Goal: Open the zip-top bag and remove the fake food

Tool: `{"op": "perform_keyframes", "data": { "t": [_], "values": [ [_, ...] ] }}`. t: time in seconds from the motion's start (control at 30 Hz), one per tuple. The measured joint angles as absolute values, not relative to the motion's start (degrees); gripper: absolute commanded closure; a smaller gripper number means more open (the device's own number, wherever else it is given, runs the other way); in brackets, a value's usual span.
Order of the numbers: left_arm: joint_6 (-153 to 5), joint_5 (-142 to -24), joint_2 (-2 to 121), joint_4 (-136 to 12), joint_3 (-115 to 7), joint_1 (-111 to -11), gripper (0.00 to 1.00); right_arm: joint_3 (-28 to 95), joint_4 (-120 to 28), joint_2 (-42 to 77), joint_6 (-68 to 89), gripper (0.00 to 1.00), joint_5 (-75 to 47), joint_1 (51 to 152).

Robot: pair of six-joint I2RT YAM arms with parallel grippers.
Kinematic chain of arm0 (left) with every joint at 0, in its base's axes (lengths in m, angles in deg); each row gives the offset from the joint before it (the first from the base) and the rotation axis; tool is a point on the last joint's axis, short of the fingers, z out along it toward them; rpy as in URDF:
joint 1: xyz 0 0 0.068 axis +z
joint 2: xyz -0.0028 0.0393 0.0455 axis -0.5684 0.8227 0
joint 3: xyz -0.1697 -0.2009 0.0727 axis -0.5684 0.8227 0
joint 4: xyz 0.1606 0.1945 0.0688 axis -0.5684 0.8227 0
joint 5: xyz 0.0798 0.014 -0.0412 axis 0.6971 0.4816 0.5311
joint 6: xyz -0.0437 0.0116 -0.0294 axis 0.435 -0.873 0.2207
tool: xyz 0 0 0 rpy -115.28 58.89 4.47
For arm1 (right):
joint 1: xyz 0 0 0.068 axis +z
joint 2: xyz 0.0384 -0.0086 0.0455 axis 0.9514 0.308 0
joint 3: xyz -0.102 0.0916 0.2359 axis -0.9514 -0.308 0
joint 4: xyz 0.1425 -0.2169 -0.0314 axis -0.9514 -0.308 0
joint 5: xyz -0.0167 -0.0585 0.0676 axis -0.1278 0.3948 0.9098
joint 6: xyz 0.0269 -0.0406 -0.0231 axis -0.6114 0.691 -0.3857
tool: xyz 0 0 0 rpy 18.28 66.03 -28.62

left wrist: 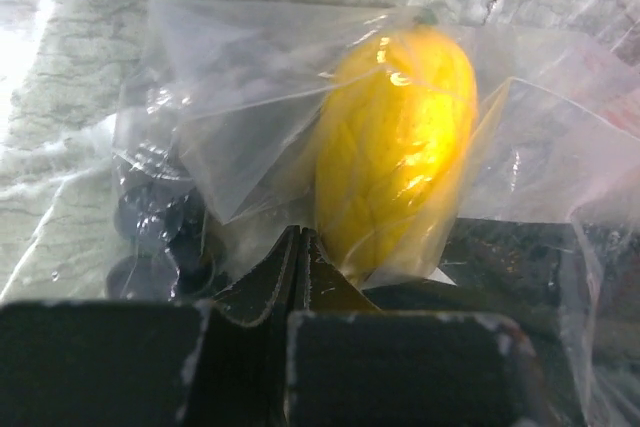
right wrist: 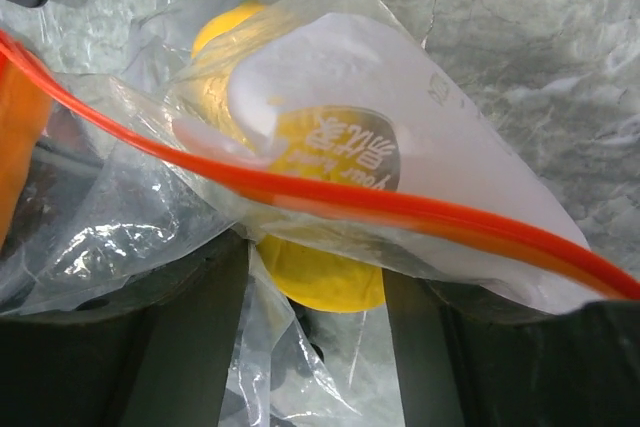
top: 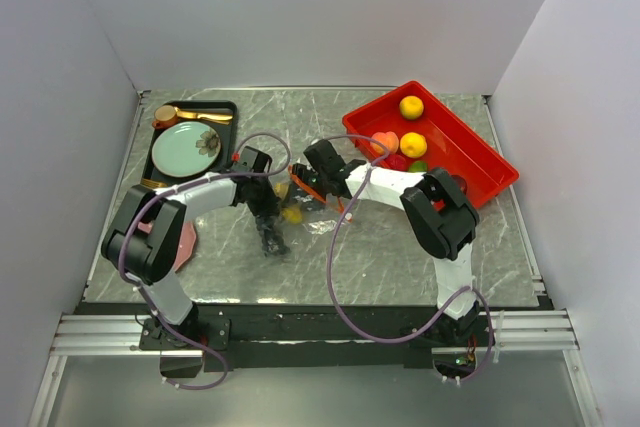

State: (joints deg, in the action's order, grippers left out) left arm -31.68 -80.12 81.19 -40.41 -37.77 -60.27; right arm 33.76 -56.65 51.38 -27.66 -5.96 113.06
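The clear zip-top bag (top: 305, 212) lies crumpled at the table's middle between both arms. My left gripper (top: 268, 237) is shut on a fold of its film (left wrist: 297, 232). Just beyond that pinch, a yellow fake food (left wrist: 400, 147) and a dark purple piece (left wrist: 150, 232) sit inside the plastic. My right gripper (top: 303, 187) stands open at the bag's mouth, and the orange-red zip strip (right wrist: 330, 197) runs across above its fingers (right wrist: 190, 347). A yellow piece (right wrist: 325, 277) lies between them (right wrist: 315, 257), wrapped in film.
At the back right stands a red tray (top: 480, 152) holding several fake foods, among them a yellow one (top: 411, 107). A black tray with a mint-green plate (top: 185, 147) and gold cutlery (top: 185, 114) is at the back left. A pink disc (top: 186, 244) lies under the left arm.
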Motion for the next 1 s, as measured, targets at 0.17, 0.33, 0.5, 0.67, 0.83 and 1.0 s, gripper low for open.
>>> {"op": "perform_keyframes", "data": {
  "t": [0.17,0.33,0.5,0.67,0.83,1.0],
  "values": [
    [-30.5,-77.0,80.9,-36.4,-38.5,-60.2,0.99,33.5,-56.8,51.4,-28.4,0.43,-6.5,113.2],
    [-30.3,-74.0,80.9,-32.9,-39.2,-59.7,0.99,33.8,-58.1,51.0,-28.2,0.44,-8.1,113.3],
    [-30.4,-72.4,81.2,-31.1,-40.3,-59.5,0.99,33.3,-59.7,49.5,-27.9,0.35,-9.8,113.4],
    [-30.6,-71.4,81.2,-30.1,-40.5,-59.5,0.99,31.4,-61.5,47.7,-26.9,0.29,-11.0,113.4],
    [-31.3,-70.6,81.2,-29.5,-40.5,-59.5,0.99,29.3,-61.6,46.1,-26.3,0.3,-11.1,113.4],
    [-32.5,-70.5,81.2,-29.0,-40.5,-59.4,0.99,27.8,-60.7,43.8,-26.1,0.31,-10.6,113.4]
  ]
}}
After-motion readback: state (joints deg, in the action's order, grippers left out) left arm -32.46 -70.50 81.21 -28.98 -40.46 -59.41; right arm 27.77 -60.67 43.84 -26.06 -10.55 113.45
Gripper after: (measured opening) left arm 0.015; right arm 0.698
